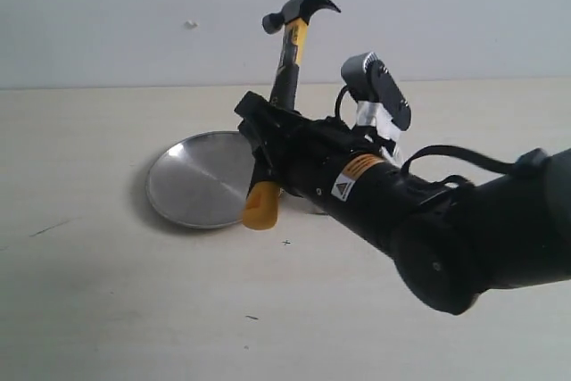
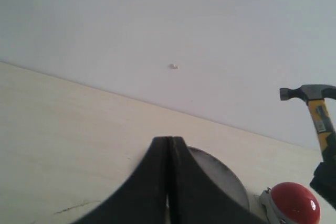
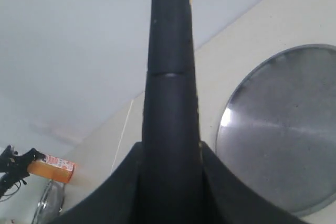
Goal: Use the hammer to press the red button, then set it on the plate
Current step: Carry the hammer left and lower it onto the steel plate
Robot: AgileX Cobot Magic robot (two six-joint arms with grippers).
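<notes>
My right gripper (image 1: 266,129) is shut on the black handle of the hammer (image 1: 291,42), holding it nearly upright above the table. The dark claw head is up near the wall and the yellow end (image 1: 261,205) hangs low over the plate's edge. In the right wrist view the hammer handle (image 3: 170,77) runs between the right gripper (image 3: 170,149) fingers. The silver plate (image 1: 192,183) lies just left of that gripper. The red button (image 2: 295,203) sits beside the plate (image 2: 223,174) in the left wrist view; the arm hides it in the exterior view. My left gripper (image 2: 169,141) is shut and empty.
The big black right arm (image 1: 428,220) with its wrist camera (image 1: 379,86) fills the right of the exterior view. A pale wall (image 1: 134,15) stands behind the table. The left arm with its orange label (image 3: 52,166) and wrist camera shows far off in the right wrist view.
</notes>
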